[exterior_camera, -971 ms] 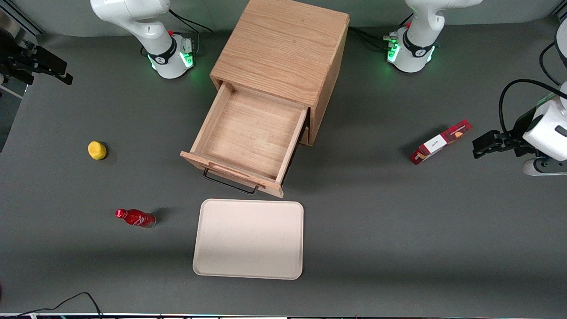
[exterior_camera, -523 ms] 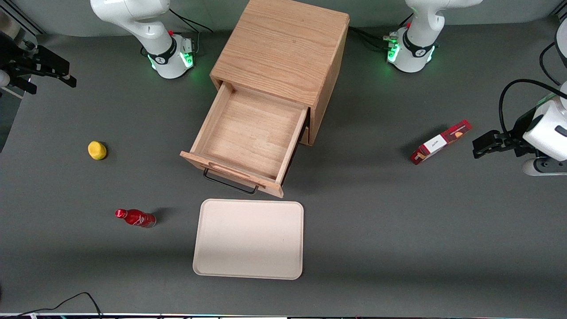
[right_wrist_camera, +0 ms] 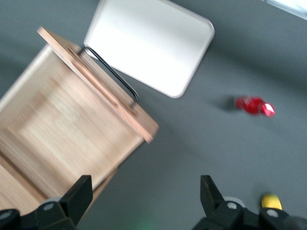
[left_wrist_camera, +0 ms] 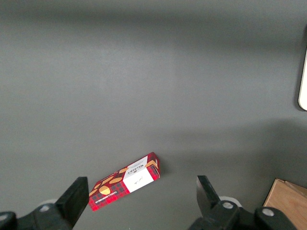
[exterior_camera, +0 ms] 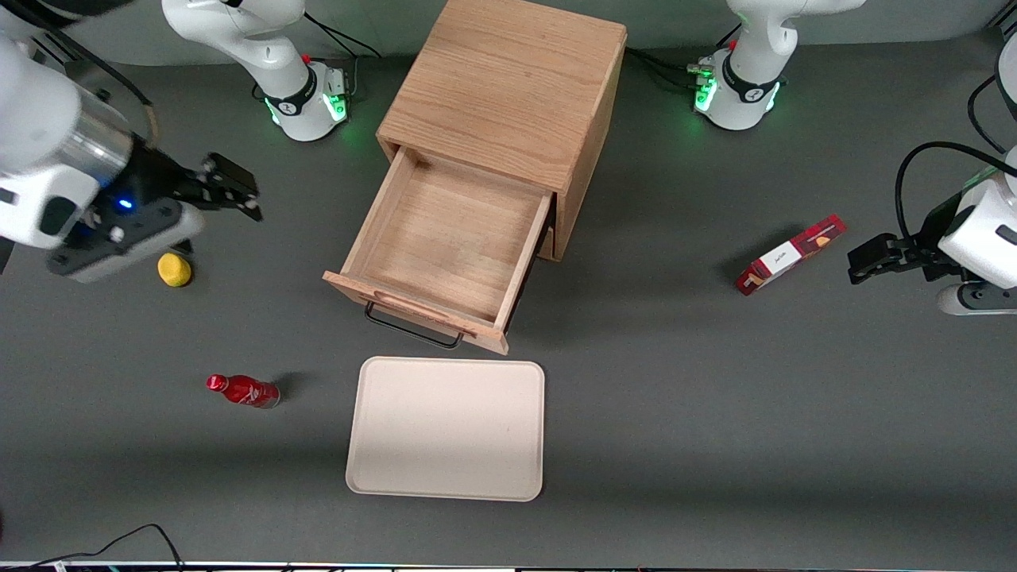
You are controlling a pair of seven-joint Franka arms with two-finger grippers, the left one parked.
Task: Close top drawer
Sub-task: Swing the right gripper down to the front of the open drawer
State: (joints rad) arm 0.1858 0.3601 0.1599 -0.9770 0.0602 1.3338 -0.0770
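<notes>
One top drawer (exterior_camera: 449,242) pulled out, handle facing front camera; claw (exterior_camera: 233,191) spread wide, beside cabinet (exterior_camera: 508,87).

The top drawer (exterior_camera: 447,244) juts wide open from the cabinet (exterior_camera: 508,87); the gripper (exterior_camera: 230,191), fingers spread, hovers beside it over bare table. Only a tray (exterior_camera: 446,428) sits just before the drawer front.

Colours on the grey table (exterior_camera: 715,413)

Light oak cabinet (exterior_camera: 508,87), top drawer (exterior_camera: 449,238) with black handle (exterior_camera: 413,330); cream tray (exterior_camera: 446,429); red bottle (exterior_camera: 242,391); yellow fruit (exterior_camera: 174,269); red tartan box (exterior_camera: 789,254); black gripper (exterior_camera: 230,191).
</notes>
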